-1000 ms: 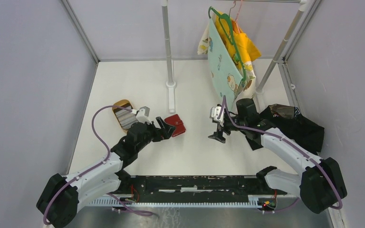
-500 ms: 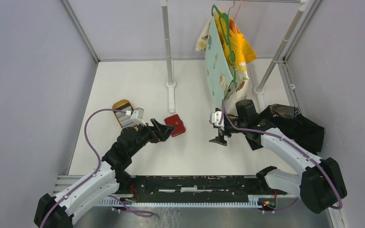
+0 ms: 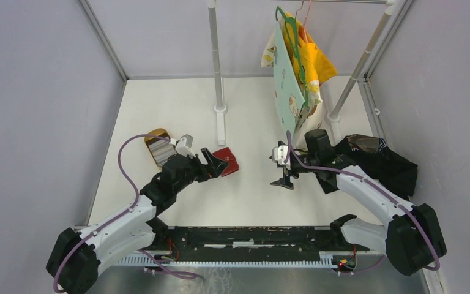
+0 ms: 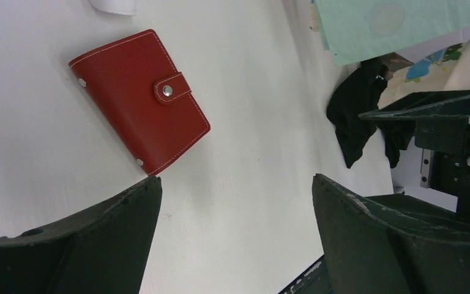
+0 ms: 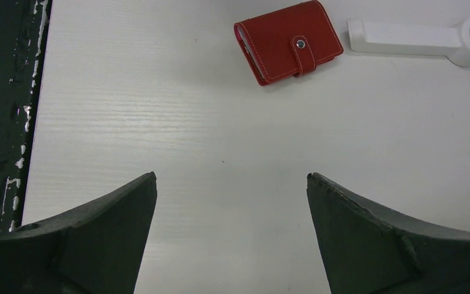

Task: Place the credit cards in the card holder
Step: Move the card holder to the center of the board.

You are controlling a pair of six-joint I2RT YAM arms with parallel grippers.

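- The card holder (image 3: pixel 227 164), a red wallet with pale stitching, lies flat on the white table (image 3: pixel 177 104), folded shut with its snap tab fastened across the front.
- It sits left of the table's centre, just in front of the white base of an upright pole (image 3: pixel 220 125).
- The left gripper (image 3: pixel 216 161) hangs at the wallet's near edge, its two dark fingers spread wide and holding nothing.
- From the left wrist camera, one corner of the wallet (image 4: pixel 141 125) comes right up to a fingertip; whether the two touch cannot be told.
- The credit cards (image 3: pixel 160 151), a grey and silvery stack, rest in a tan oval tray (image 3: pixel 155 131) to the left of the wallet, partly hidden by the left arm's wrist.
- The right gripper (image 3: pixel 283 171) hovers over bare table to the right of the wallet and apart from it, its fingers likewise parted and empty.
- Its wrist camera looks across the tabletop to the closed wallet (image 5: pixel 289 41).
- Behind the right arm, children's clothes (image 3: pixel 290 92) hang from a green hanger on a rail, and a black cloth (image 3: pixel 382 162) lies bunched at the table's right edge.
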